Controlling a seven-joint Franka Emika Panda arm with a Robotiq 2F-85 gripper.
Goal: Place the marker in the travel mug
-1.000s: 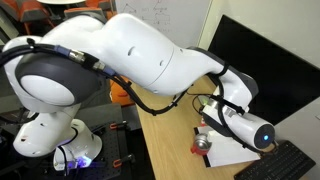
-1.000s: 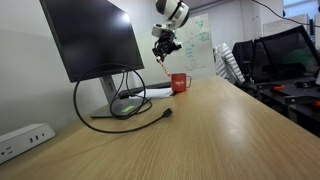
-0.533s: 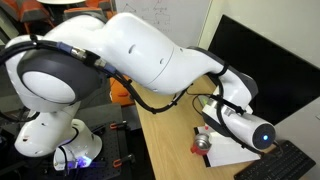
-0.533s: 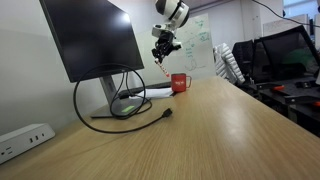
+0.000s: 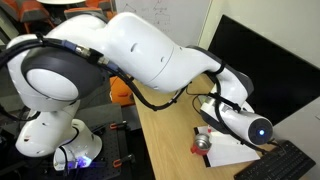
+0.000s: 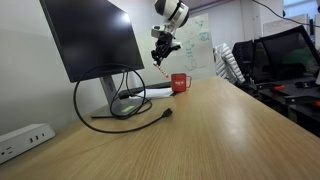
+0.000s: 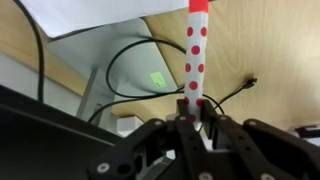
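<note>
My gripper hangs in the air at the far end of the desk, shut on the marker, a white stick with red dots and a red tip. In an exterior view the marker points down from the jaws. The travel mug, red with a silver top, stands on the desk below and a little to the right of the gripper. It also shows in an exterior view beside the arm's wrist. The mug is out of the wrist view.
A black monitor stands on the wooden desk with a looped black cable round its foot. White paper lies by the mug. A keyboard and a power strip sit at the desk's edges.
The gripper with the marker has shifted very slightly; otherwise nothing has visibly changed.
</note>
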